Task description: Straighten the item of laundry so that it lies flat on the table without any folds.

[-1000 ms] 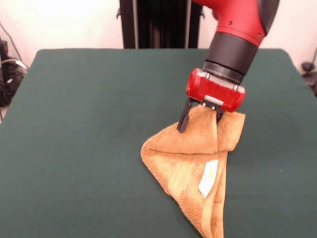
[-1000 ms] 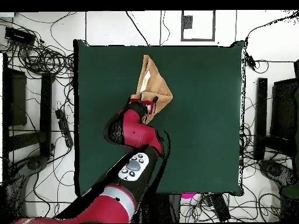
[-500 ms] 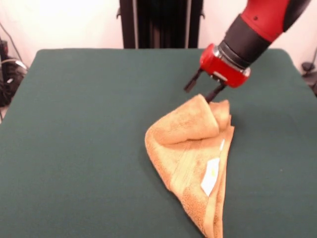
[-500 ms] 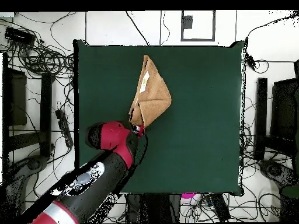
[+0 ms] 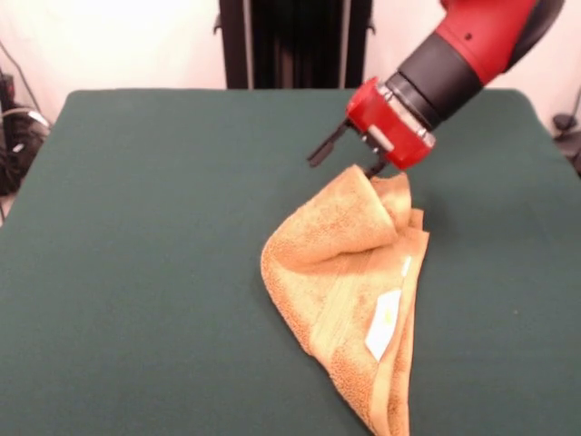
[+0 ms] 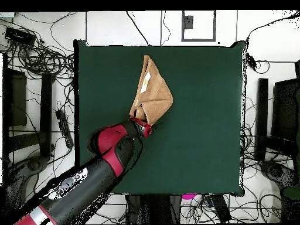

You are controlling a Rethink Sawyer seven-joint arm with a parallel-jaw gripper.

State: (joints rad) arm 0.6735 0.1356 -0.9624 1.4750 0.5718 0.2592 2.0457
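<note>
The orange-tan towel [image 5: 349, 263] lies folded over itself in a rough triangle on the dark green table [image 5: 154, 236], right of centre. Its far corner is bunched up, and its white label [image 5: 383, 313] faces up near the front. My gripper [image 5: 345, 163] is open and hovers at the towel's raised far corner. One finger [image 5: 374, 169] is right at the fold and the other [image 5: 318, 154] is over bare table. In the overhead view the towel [image 6: 153, 94] lies in the upper middle, and the gripper [image 6: 142, 126] is at its lower tip.
The black pedestal [image 5: 290, 41] stands behind the table's far edge. In the overhead view, cables and black equipment [image 6: 35, 58] surround the table [image 6: 205, 129]. The red arm [image 6: 88, 181] crosses the table's lower left corner.
The gripper moved toward the far side. It now hovers at the raised far corner. The fold has been pulled up and bunched there.
</note>
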